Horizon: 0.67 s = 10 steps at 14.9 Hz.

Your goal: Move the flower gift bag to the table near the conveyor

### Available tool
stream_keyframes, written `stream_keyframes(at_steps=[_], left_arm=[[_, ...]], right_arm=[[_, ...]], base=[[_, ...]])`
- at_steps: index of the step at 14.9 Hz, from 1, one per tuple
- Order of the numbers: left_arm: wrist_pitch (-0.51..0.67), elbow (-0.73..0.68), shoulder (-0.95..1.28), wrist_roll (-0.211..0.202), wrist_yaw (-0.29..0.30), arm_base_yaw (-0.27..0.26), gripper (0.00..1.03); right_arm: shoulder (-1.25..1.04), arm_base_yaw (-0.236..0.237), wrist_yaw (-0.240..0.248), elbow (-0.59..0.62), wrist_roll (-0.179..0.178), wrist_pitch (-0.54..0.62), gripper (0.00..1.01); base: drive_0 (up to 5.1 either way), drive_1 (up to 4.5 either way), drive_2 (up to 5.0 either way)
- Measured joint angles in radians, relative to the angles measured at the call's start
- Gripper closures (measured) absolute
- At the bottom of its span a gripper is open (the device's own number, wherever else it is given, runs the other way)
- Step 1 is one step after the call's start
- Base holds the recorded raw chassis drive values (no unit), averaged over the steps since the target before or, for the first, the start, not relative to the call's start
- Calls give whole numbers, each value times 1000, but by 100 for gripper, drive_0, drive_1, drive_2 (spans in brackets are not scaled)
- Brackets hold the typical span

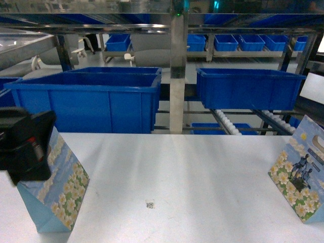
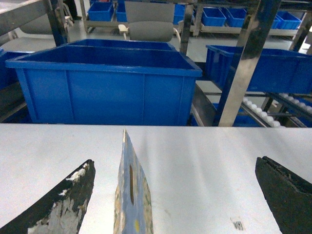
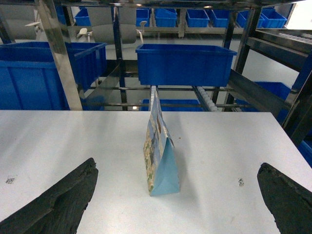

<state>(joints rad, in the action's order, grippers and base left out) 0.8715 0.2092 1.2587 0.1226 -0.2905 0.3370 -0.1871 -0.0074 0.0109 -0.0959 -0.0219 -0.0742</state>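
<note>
L gripper (image 2: 175, 195): jaws wide, straddling left flower gift bag (image 2: 131, 195), no contact | R gripper (image 3: 178, 195): jaws wide, empty, right flower gift bag (image 3: 158, 151) ahead | both bags upright on table (image 1: 192, 167)

Two bags (image 1: 54, 185) (image 1: 302, 174) at opposite table (image 1: 192, 172) ends

left bag (image 1: 55, 187) top hidden by blurred left end effector (image 1: 25, 147), right bag (image 1: 301, 177) edge-cropped
</note>
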Motion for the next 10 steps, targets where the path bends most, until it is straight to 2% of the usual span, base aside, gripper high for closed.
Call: stream_keyframes(at_steps=[2,4,6,8,9,10], left_arm=[[-258,-52,-304,-19,23,-13,5],[-535,-80,-603,-18,23,-27,5],[-854,-92,-930,-26,-39,29,5],[-888,-92,-994,-27,-50,28,5],[-833,-116,-1020,-50,-76,41,9],[-828,-162,-1125,-80,-57,27,22]], right_arm=[[0,0,0,0,0,0,3],[0,0,0,0,0,0,3],[0,0,0,0,0,0,3],[0,0,0,0,0,0,3],[53,2,-4,34,4,66,10],[184,3,-10,80,14,45,23]], base=[[0,0,0],[0,0,0],[0,0,0],[0,0,0],[0,0,0],[0,0,0]])
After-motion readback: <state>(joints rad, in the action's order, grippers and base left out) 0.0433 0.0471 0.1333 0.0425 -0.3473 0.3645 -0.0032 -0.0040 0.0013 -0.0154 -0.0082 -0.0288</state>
